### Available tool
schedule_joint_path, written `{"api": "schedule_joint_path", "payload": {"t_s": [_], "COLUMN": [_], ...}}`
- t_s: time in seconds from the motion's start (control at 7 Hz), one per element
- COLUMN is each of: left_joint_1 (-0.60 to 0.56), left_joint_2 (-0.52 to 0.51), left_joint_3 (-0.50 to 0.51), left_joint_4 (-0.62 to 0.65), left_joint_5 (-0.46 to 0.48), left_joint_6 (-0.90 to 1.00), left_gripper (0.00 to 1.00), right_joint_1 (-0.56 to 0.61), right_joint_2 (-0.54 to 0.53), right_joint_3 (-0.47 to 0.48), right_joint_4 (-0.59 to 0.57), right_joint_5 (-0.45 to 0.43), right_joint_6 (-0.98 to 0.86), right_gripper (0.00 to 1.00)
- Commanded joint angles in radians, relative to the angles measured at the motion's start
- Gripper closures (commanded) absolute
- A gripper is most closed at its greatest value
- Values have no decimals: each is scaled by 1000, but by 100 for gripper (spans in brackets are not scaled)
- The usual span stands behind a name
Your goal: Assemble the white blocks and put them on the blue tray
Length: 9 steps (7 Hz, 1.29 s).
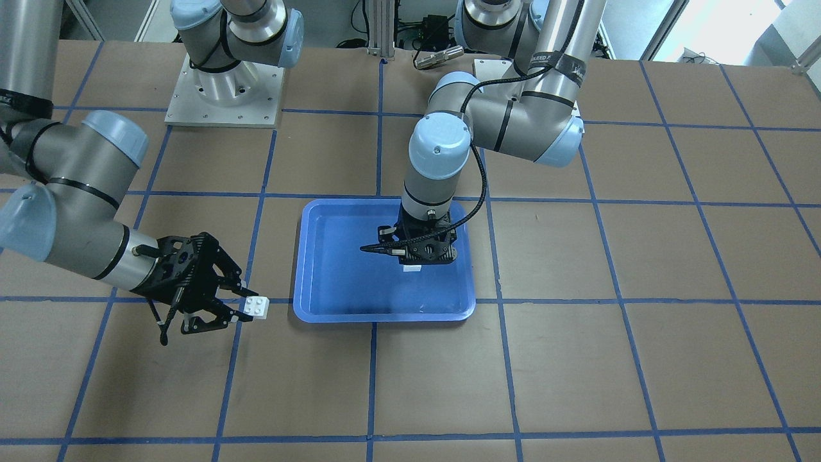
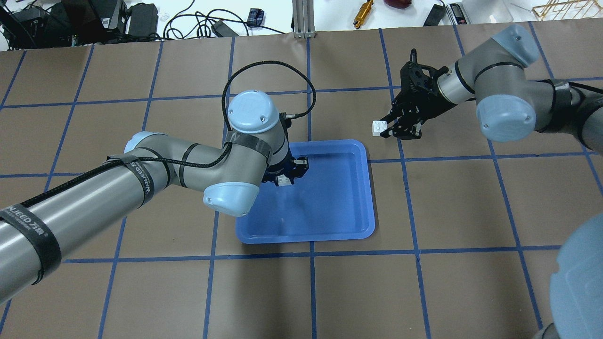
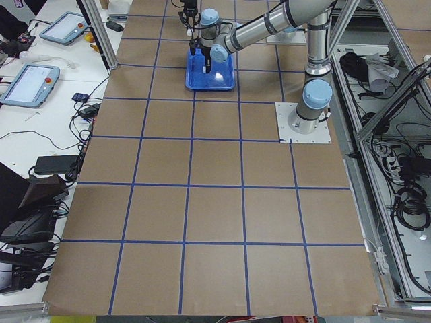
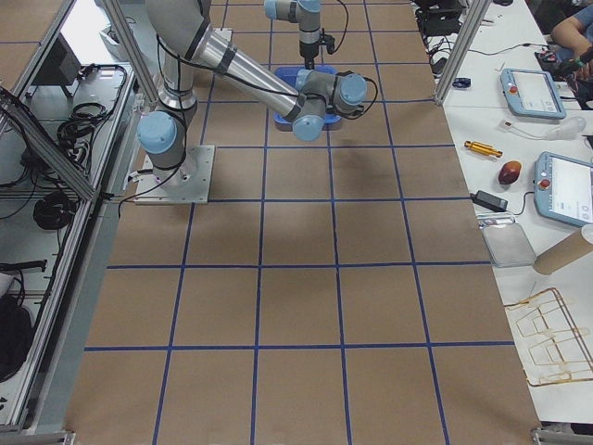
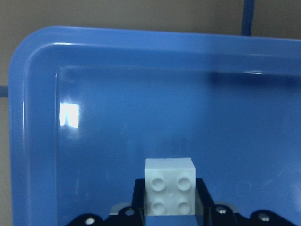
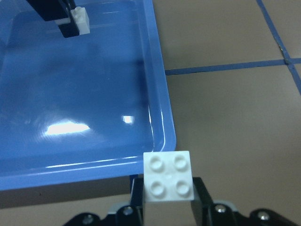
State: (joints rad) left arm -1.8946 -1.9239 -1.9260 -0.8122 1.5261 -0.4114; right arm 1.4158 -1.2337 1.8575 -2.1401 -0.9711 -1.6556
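Here, left-held block (image 5: pixel 170 186) over tray (image 5: pixel 141 40) floor — right-held block (image 6: pixel 168 175) just outside rim.

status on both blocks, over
Left gripper shut on one white block over blue tray. Right gripper shut on other white block, off tray. Not yet joined.

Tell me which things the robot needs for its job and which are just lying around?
For the job: white block over the tray, in the left end effector; white block beside the tray, in the right end effector; blue tray.
Just lying about: brass tool, wire rack, cables, handheld screens.
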Motion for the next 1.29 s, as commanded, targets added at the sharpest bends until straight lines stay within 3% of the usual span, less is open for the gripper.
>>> {"api": "schedule_joint_path", "payload": {"t_s": [0.0, 0.43, 0.57, 0.71, 1.0, 1.14], "left_joint_1": [-26, -31, -31, -31, -31, -31], "left_joint_2": [-13, -23, -24, -27, -29, -32], "left_joint_3": [-1, -4, -2, -2, -2, -2], "left_joint_4": [-1, -1, -1, -2, -2, -2], "left_joint_5": [2, -3, -3, -6, -9, -12], "left_joint_6": [-38, -49, -44, -44, -53, -53], "left_gripper": [92, 85, 74, 52, 46, 28], "right_joint_1": [61, 98, 101, 101, 129, 137], "right_joint_2": [-15, -15, -15, -15, -13, -12], "right_joint_3": [73, 178, 193, 198, 201, 201], "right_joint_4": [-143, -294, -322, -322, -323, -325], "right_joint_5": [2, 5, 12, 31, 31, 31], "right_joint_6": [33, 62, 80, 82, 86, 95], "right_gripper": [100, 100, 100, 100, 100, 100]}}
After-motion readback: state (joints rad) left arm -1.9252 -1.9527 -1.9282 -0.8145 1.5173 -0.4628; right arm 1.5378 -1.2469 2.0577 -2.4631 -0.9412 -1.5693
